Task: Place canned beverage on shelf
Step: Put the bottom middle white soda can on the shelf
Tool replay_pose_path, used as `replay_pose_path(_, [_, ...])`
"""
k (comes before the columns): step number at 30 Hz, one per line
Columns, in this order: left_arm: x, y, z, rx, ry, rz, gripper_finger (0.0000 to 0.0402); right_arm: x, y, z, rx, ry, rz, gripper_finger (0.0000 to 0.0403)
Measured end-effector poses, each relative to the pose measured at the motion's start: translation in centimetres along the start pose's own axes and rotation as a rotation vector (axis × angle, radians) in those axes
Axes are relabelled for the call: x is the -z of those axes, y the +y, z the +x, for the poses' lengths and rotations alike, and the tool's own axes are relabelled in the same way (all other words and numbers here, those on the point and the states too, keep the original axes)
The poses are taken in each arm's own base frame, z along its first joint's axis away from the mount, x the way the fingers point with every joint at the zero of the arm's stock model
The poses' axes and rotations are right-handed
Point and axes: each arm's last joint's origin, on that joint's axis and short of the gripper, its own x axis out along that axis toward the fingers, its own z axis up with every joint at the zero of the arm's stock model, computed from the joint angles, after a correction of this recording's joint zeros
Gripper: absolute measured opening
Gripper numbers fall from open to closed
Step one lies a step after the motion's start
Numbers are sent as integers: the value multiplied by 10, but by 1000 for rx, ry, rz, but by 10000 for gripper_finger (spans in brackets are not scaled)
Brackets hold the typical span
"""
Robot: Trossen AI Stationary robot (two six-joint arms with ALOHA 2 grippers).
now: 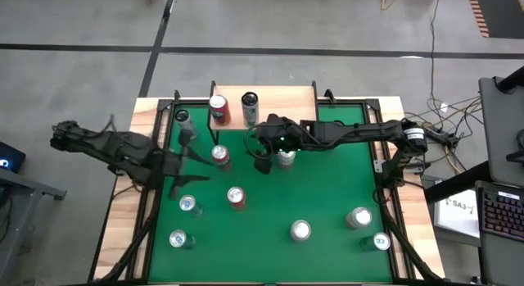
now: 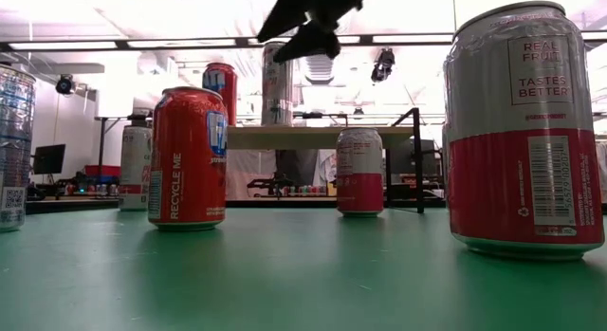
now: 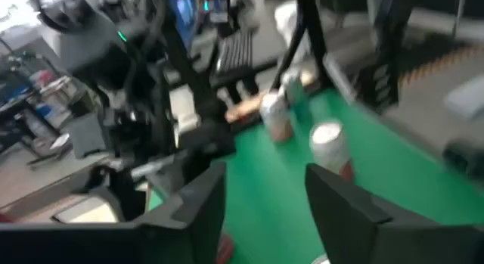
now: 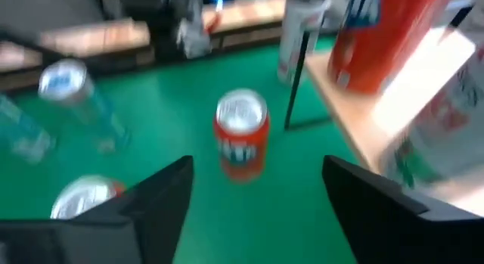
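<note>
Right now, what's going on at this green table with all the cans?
Two robot arms are moving canned drinks onto the small wooden shelf at the table's far edge. Two cans already stand on it, a red can and a dark can. The right hand hangs just in front of the shelf, open and empty, beside a silver-topped can. The left hand is open near a red can on the table, holding nothing. Several more cans stand scattered across the green table.

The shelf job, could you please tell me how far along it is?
Done: two cans, a red one and a dark one, stand on the shelf. In hand: nothing; both the right gripper and left gripper are empty. Left: nine cans on the green table.
</note>
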Motion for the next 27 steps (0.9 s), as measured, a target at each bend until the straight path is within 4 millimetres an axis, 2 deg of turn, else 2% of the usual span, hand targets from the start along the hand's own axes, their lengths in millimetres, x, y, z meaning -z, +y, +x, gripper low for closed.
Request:
replay_pose_path(4, [9,1,-18,-36,-23,-2,113,2,-2,16,119,-114,45,165])
replay_pose_path(8, [19,1,-28,-116,-15,13,75,8,-6,30,294,-147,54,38])
replay_pose_path(9, [21,1,-30,-130,-18,11,68,10,-7,32,334,-144,52,26])
replay_pose_path(14, [33,-1,-35,-157,-21,9,39,12,-19,38,390,-141,83,11])
replay_pose_path(27, [53,-8,-38,-168,-46,3,37,8,-49,38,434,-144,140,9])
